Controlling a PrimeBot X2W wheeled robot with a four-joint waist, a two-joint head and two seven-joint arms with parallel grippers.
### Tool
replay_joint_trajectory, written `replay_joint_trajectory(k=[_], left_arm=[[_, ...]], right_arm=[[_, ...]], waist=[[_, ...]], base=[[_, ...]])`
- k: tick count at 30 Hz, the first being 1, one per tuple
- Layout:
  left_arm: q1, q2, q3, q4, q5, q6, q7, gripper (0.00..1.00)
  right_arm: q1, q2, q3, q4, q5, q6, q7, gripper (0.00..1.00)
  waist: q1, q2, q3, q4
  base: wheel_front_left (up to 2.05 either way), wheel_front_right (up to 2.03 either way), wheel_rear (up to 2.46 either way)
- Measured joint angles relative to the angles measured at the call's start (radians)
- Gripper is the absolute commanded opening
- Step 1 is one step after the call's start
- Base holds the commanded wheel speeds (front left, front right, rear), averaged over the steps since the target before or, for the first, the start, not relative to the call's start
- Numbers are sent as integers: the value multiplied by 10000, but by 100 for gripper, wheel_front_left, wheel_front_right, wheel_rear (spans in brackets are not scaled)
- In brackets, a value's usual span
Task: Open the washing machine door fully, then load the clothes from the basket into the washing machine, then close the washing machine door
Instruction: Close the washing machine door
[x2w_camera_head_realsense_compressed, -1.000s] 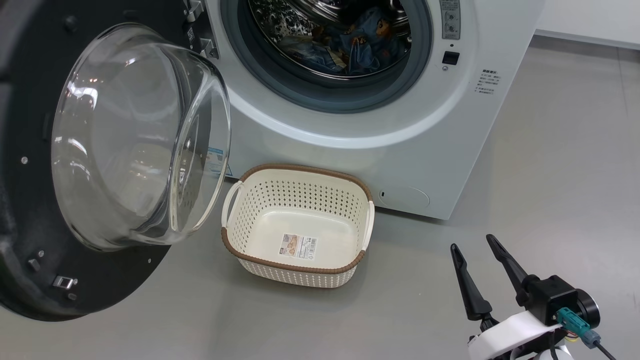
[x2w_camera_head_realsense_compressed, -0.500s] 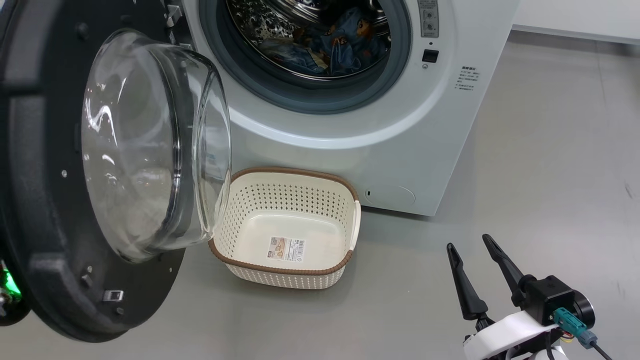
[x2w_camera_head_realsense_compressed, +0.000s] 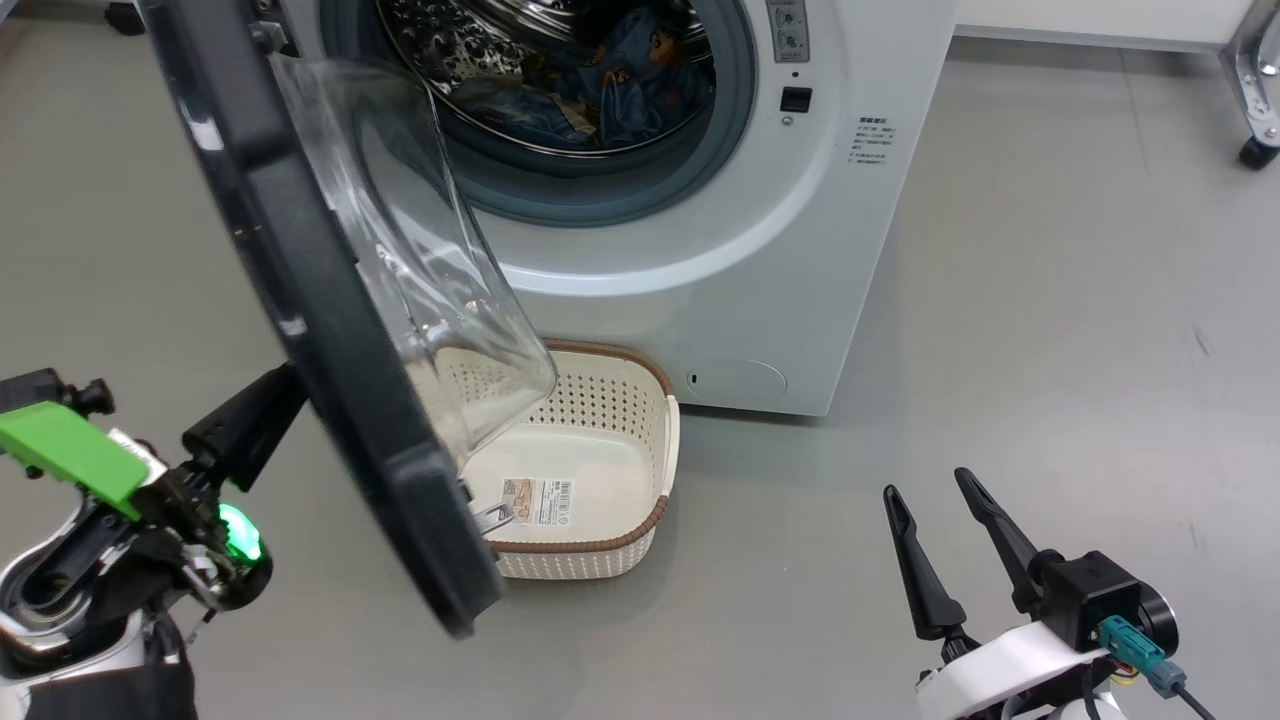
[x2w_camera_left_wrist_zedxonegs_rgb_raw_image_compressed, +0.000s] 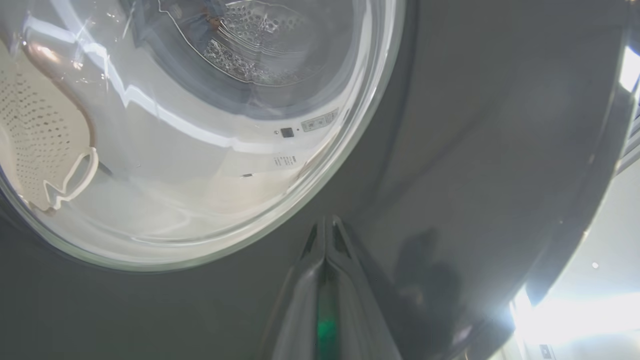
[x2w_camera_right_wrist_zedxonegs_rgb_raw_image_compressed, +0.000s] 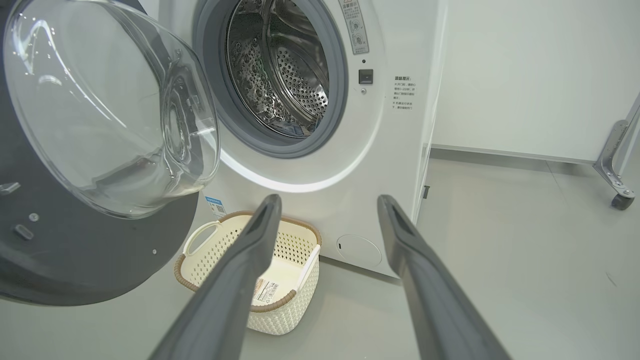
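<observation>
The black-rimmed glass door (x2w_camera_head_realsense_compressed: 305, 300) hangs partly open, edge-on to me. Blue printed clothes (x2w_camera_head_realsense_compressed: 600, 90) lie inside the white washing machine (x2w_camera_head_realsense_compressed: 800, 250). The cream basket (x2w_camera_head_realsense_compressed: 610, 400) sits empty before it.

Grey floor (x2w_camera_head_realsense_compressed: 1050, 250), white wall (x2w_camera_right_wrist_zedxonegs_rgb_raw_image_compressed: 525, 65), wheeled frame (x2w_camera_right_wrist_zedxonegs_rgb_raw_image_compressed: 609, 148)

Wheeled metal leg (x2w_camera_head_realsense_compressed: 1257, 150) on grey floor (x2w_camera_head_realsense_compressed: 1050, 320)

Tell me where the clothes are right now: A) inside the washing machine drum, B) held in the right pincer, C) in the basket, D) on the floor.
A: the clothes lie bunched inside the drum of the washing machine, while the basket shows its bare bottom with the barcode label.
</observation>
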Motion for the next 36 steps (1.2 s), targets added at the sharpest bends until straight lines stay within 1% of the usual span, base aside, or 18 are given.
replay_joint_trajectory(k=[1,3,9,12,13,16,25,31,34,36], left_arm=[[-12,-104,-117,-113,4,0,-123,0],[-19,-130,-362,-320,63,0,-341,0],[-40,23,-918,-397,255,65,-1193,0],[-56,180,-1003,-366,268,128,-1666,0],[-56,180,-1003,-366,268,128,-1666,0],[-64,251,-1181,-313,291,165,-2105,0],[-460,263,-2502,-27,-431,207,-3298,0],[-466,261,-2849,136,-449,198,-4054,0],[-467,265,-3080,190,-201,52,-4383,0],[-464,234,-3168,184,748,-65,-4610,0]], right_arm=[[0,0,-4,0,0,0,0,100],[-2,-4,44,6,0,0,2,100],[-12,-12,150,23,-4,0,2,100],[-15,-8,222,58,-17,0,2,100],[-15,-8,222,58,-17,0,2,100],[-15,-12,234,81,-17,0,0,100],[2,-107,305,217,-17,2,2,100],[6,-236,303,213,-17,0,0,100],[25,-245,151,192,-15,0,2,100],[37,-234,59,165,-12,0,0,100]], waist=[[0,0,6,-56],[0,0,14,-169],[0,0,-10,-573],[0,0,-42,-804],[0,0,-42,-804],[0,0,-90,-1054],[0,0,-327,-1800],[0,0,-492,-2242],[0,0,-542,-2403],[0,0,-551,-2455]], base=[[0,0,0],[0,0,0],[0,0,0],[0,0,0],[0,0,0],[0,0,0],[0,0,0],[0,0,0],[0,0,0],[0,0,0]])
